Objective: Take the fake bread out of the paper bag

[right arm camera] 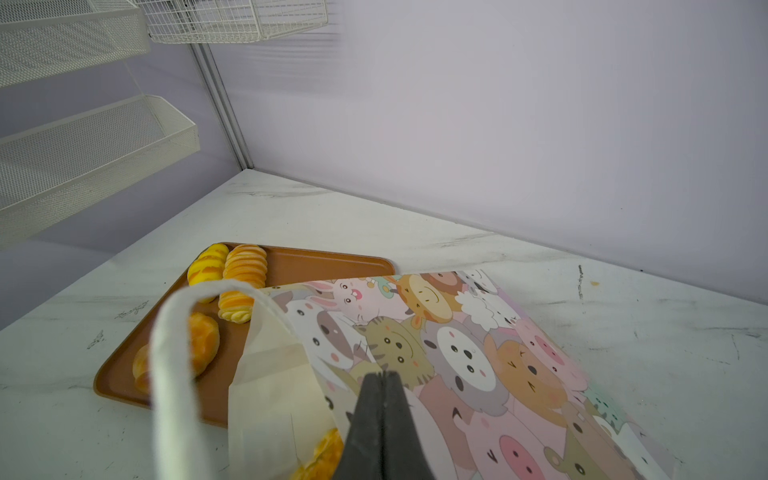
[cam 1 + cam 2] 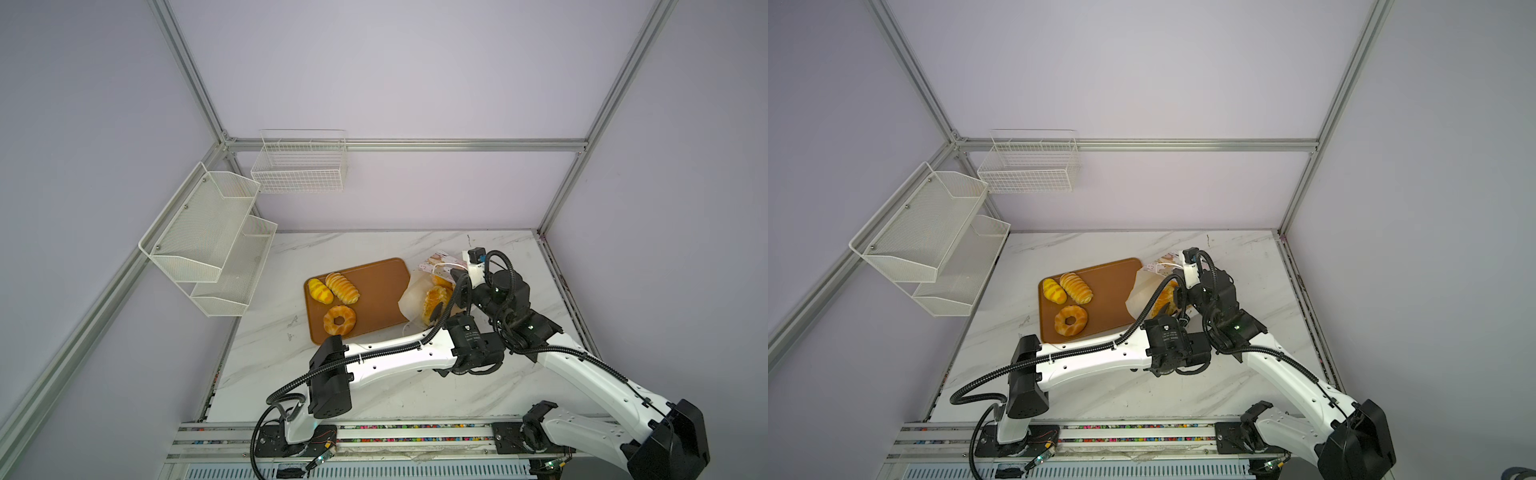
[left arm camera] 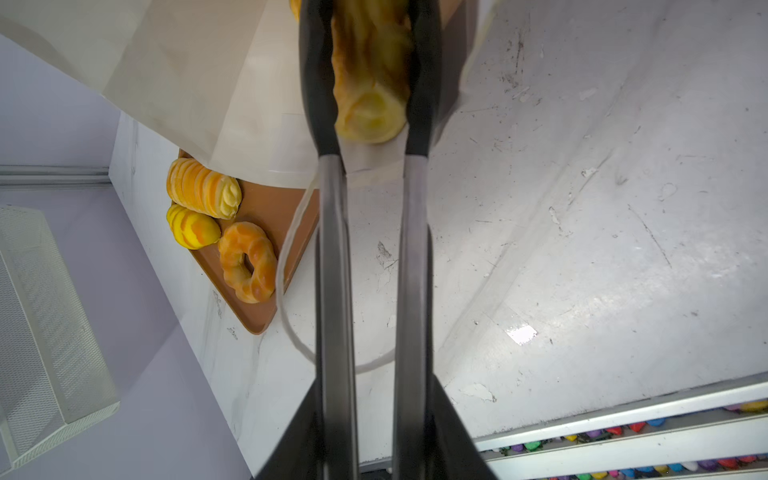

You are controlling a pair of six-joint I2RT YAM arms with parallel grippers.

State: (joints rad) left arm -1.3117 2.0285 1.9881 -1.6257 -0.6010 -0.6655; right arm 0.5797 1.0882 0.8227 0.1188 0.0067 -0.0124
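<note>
The label on my left wrist housing [image 2: 469, 332] is too small to read, and the paper bag [image 1: 478, 353] shows only cartoon animal faces. My left end effector [image 3: 370, 33] pinches a ridged loaf [image 3: 370, 91] in the bag's mouth. My right end effector [image 1: 384, 376], pressed together, pinches the bag's printed wall. A ring doughnut [image 2: 339, 320] and two striped buns [image 2: 342, 287] lie on the brown tray [image 2: 374, 286] beside the bag. All of it sits on a scuffed, marble-look tabletop [image 2: 374, 395] between lilac walls [image 2: 415, 83].

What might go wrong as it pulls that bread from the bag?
The loaf sits lengthwise between the left fingers and may slide out. The cord handle of the bag loops behind those fingers and could snag. The right fingers pinch only the bag's edge; it might tear or slip.
</note>
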